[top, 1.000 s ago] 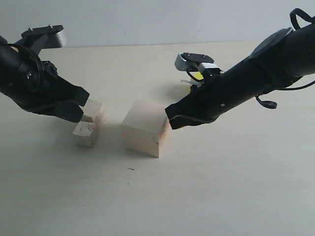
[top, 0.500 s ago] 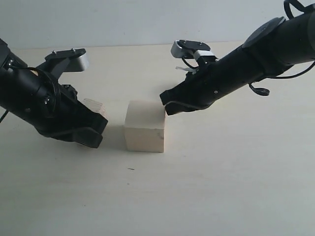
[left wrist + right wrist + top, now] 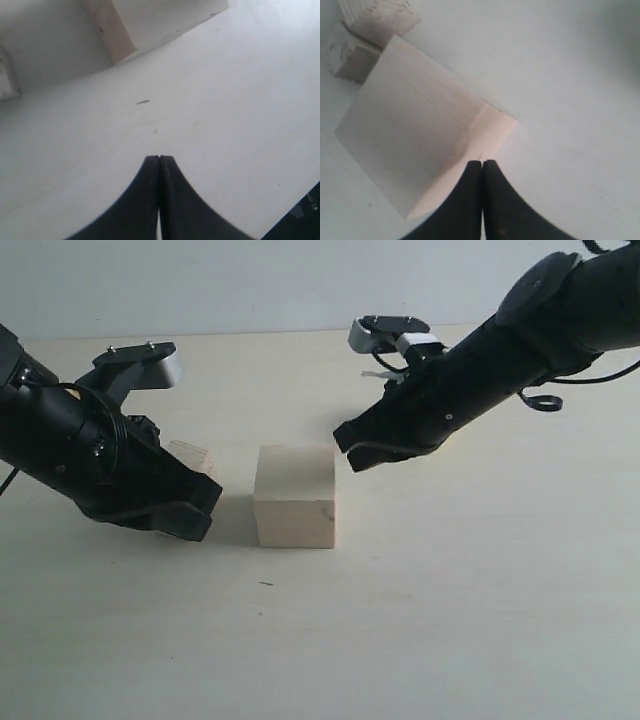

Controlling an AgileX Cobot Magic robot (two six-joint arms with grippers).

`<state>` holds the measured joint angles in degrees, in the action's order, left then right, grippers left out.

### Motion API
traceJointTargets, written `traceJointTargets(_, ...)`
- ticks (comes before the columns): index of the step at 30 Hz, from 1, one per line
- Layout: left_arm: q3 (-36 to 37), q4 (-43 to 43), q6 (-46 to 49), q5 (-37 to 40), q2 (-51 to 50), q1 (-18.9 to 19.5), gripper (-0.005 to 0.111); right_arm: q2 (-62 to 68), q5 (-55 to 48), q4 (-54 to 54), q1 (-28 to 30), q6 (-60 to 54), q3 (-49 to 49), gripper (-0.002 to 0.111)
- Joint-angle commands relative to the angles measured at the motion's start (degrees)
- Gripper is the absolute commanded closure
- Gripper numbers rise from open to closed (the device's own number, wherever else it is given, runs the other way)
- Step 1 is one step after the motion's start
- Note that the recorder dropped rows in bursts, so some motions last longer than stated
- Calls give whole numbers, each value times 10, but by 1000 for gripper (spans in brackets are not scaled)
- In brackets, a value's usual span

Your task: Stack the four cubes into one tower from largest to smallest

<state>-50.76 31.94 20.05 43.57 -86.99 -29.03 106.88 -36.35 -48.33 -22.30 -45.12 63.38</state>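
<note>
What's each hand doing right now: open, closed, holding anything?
Left hand: closed, holding nothing.
Right hand: closed, holding nothing, its tip just to the right of the big cube.

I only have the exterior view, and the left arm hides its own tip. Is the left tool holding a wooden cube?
Observer: No. The left wrist view shows the left tool shut on nothing, above the pale table.
Operator: And the right?
Observer: The right tool is shut and empty, near a corner of the large pale wooden cube.
Operator: What's behind the left arm?
Observer: A striped-grain wooden cube and a small pale wooden cube, side by side.
</note>
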Motion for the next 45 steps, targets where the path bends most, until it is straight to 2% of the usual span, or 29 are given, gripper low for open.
traceJointTargets(1,1,4,5,-23,5,-2,107,-52,-9,6,-1,6,4,108)
traceJointTargets(5,1,4,5,-41,5,-2,107,-53,-91,7,-2,6,2,108)
traceJointTargets(14,1,-4,10,-44,5,-2,107,-53,-105,8,-61,6,-33,108)
traceJointTargets(24,1,-13,10,-49,5,-2,107,-29,-100,7,-70,6,-34,108)
traceJointTargets(30,1,-13,10,-49,5,-2,107,13,-102,-30,-70,-20,-34,108)
traceJointTargets(38,1,-13,10,-51,5,-2,107,17,-40,-49,-70,-37,-34,108)
traceJointTargets(45,1,-16,10,-56,5,-2,107,41,-36,-138,-70,-102,-34,108)
